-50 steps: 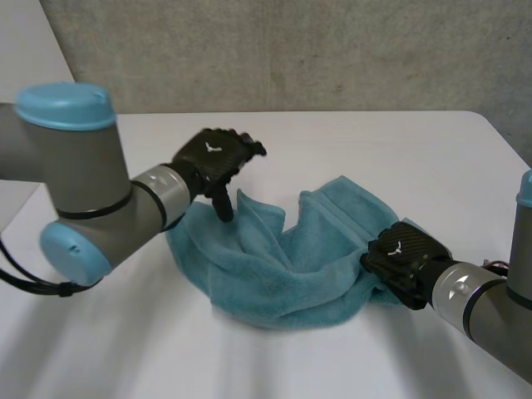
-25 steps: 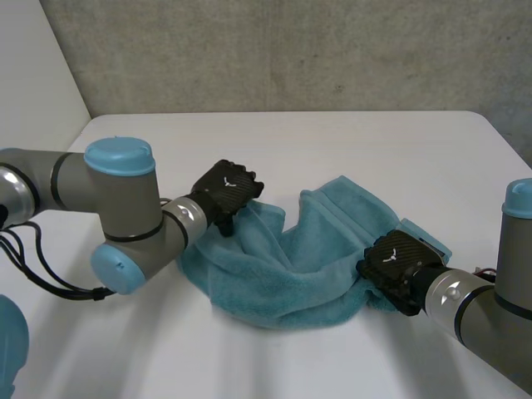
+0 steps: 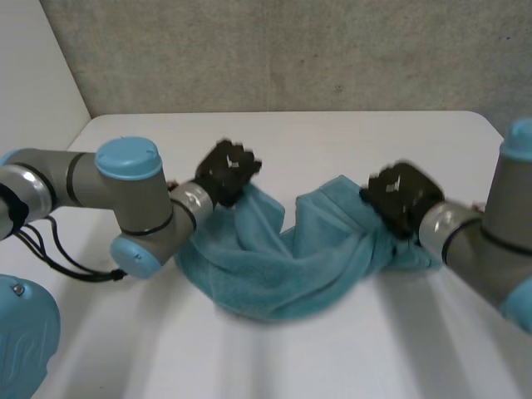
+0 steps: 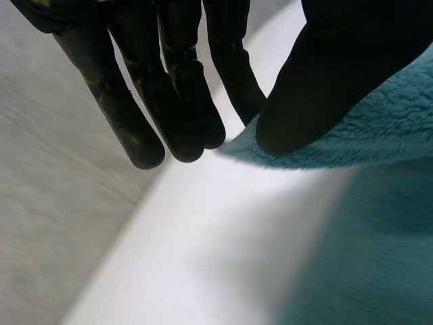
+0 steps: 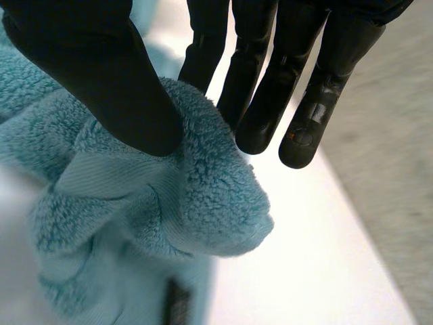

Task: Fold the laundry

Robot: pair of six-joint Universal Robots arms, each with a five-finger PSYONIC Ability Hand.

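White bench [image 3: 332, 357] is stretching across the near side, carrying nothing but the laundry. Just beyond, the towel [image 3: 283, 274] is sagging in a bunched teal swag, its belly resting on the bench while both ends are rising toward the hands. That hang is, I judge, the point of the hold: with each end lifted, the cloth's own weight is pulling it open so an edge can be found and laid flat before any fold.

The right hand [image 3: 401, 198] is gripping the towel's right end. In the right wrist view its thumb [image 5: 101, 74] is pressing a thick wad of pile against the fingers [image 5: 257, 101], so more than one layer is likely being pinched. A small dark tag [image 5: 177, 301] is showing on the cloth beneath. The left hand [image 3: 227, 170] is holding the left end. In the left wrist view its thumb [image 4: 325, 81] is bearing down on a thin edge beside the fingers [image 4: 183, 101], a lighter pinch.

Only the towel itself is standing in the way: its middle is twisted and doubled over, hiding the other corners. Farther back, the bench is running to a grey wall [image 3: 291, 50].
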